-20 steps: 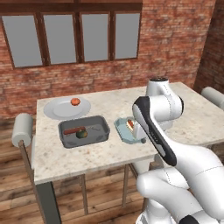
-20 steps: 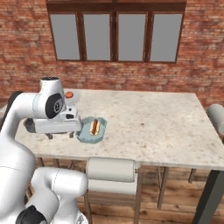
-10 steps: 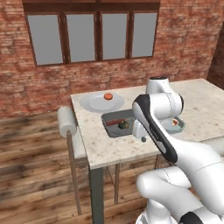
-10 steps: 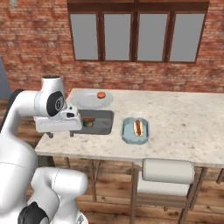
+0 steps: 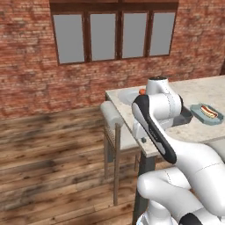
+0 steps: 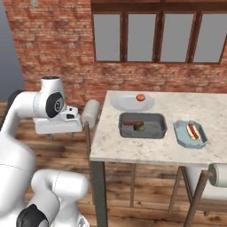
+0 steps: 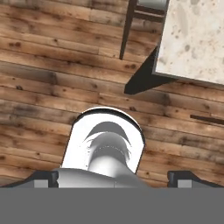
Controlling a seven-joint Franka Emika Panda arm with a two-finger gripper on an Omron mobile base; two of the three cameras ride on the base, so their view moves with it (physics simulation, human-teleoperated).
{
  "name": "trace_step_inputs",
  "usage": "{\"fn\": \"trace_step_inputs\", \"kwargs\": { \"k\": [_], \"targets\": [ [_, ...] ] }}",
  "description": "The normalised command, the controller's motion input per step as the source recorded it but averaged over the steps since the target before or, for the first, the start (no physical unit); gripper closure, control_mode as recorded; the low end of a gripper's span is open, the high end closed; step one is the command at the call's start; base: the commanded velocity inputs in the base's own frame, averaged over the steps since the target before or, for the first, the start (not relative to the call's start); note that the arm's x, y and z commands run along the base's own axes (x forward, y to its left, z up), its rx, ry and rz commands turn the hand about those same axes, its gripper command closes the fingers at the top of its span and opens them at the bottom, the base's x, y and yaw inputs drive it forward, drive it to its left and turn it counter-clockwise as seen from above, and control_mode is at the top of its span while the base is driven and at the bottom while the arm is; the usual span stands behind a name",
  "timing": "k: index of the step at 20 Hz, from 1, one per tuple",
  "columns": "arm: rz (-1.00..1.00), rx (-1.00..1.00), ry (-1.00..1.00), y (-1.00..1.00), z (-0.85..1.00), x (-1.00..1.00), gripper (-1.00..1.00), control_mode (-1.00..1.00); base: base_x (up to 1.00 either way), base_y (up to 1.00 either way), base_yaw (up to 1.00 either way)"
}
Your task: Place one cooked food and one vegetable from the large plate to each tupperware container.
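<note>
The large plate lies at the table's far left with the red-orange tomato on it. In front of it stands the dark-grey tupperware container, holding the thin sausage and the dark green ball. To its right, the light-blue container holds the hot dog. My gripper hangs off the table's left edge, pointing down over the wooden floor. In the hand view its fingertips stand wide apart, so the gripper is open and holds nothing. From the left base view my arm hides most of the dark tub; the tomato and the hot dog show.
A padded chair stands at the table's left end, close to my hand. Another chair sits at the front right. The table corner and a chair leg show above the wooden floor. A brick wall with windows is behind.
Both base views have shifted as the base drove, so the table now sits further right. The food and containers keep their places on the table. The gripper stays open.
</note>
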Motion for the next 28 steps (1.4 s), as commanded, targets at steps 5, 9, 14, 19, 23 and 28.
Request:
{"fn": "trace_step_inputs", "kwargs": {
  "k": [5, 9, 14, 19, 23, 28],
  "targets": [
    [0.0, 0.0, 0.0, 0.0, 0.0, 0.0, -1.0, 1.0, 0.04, 0.68, -0.21],
    [0.0, 0.0, 0.0, 0.0, 0.0, 0.0, -1.0, 1.0, 0.1, 0.85, -0.27],
    [0.0, 0.0, 0.0, 0.0, 0.0, 0.0, -1.0, 1.0, 0.07, 0.91, -0.41],
    [0.0, 0.0, 0.0, 0.0, 0.0, 0.0, -1.0, 1.0, 0.24, 0.72, -0.62],
    [0.0, 0.0, 0.0, 0.0, 0.0, 0.0, -1.0, 1.0, 0.18, 0.69, -0.66],
    [0.0, 0.0, 0.0, 0.0, 0.0, 0.0, -1.0, 1.0, 0.36, 0.85, -0.53]
  ]
}}
